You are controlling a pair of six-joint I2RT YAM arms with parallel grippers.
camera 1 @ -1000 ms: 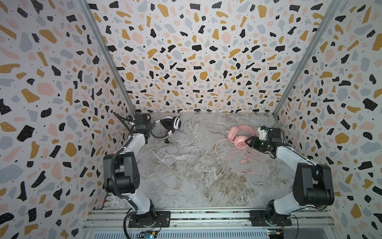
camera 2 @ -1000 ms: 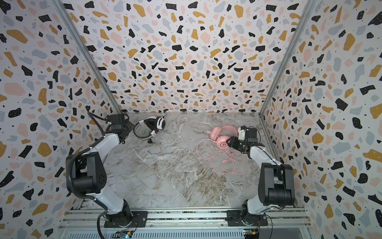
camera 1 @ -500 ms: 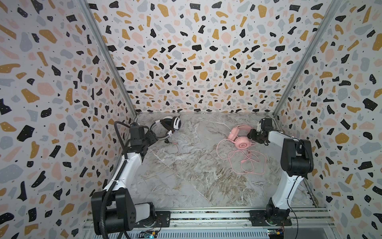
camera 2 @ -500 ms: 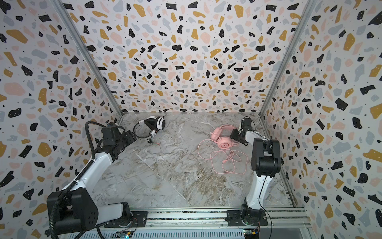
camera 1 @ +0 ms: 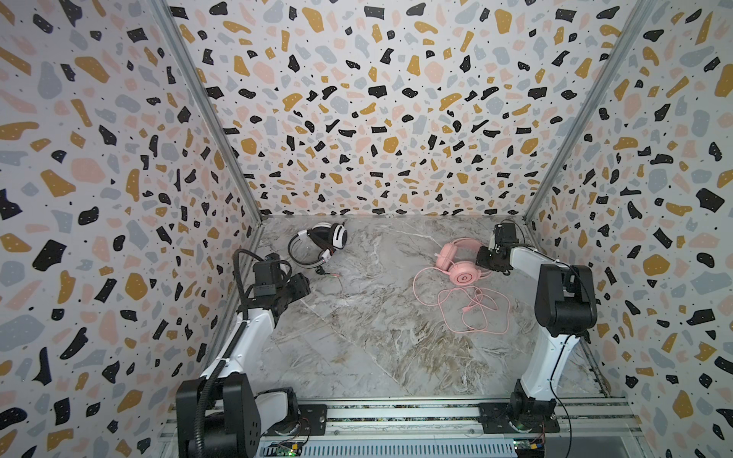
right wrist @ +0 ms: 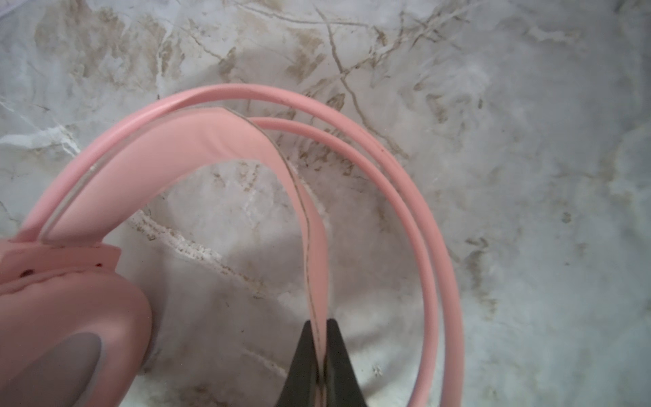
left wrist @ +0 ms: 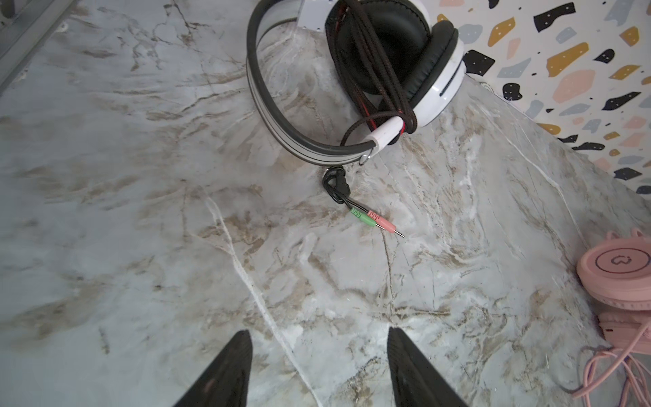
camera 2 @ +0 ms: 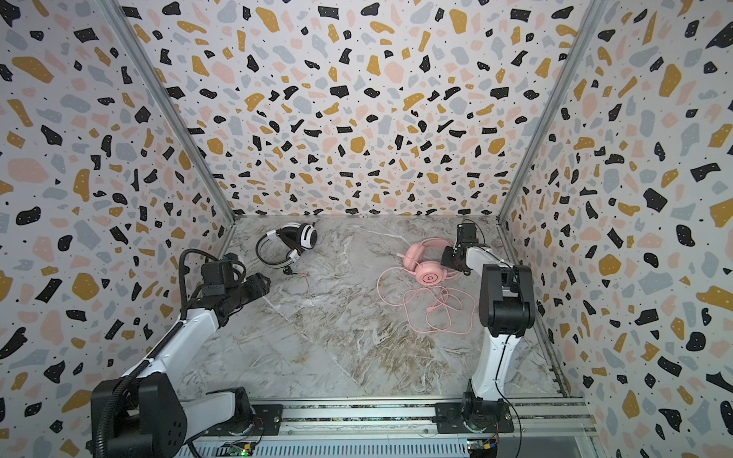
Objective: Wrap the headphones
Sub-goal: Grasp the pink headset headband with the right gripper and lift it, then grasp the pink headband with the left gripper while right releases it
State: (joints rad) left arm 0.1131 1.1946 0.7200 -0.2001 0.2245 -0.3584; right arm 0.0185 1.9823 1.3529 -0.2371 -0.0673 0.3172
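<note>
The white-and-black headphones lie at the back left, their dark braided cable bundled around an earcup. Green and pink plugs rest on the floor beside them. My left gripper hovers open in front of them, with nothing between its fingers. The pink headphones lie at the back right, and their pink cable is spread loose in front. My right gripper is shut on the inner strap of the pink headband.
The marble floor is boxed in by terrazzo-patterned walls on three sides. Both arm bases sit on the metal rail along the front edge. A pink earcup shows at the edge of the left wrist view.
My left gripper has drawn back from the white-and-black headphones toward the front. My right gripper has closed on the pink headband, and that arm's elbow has sunk.
</note>
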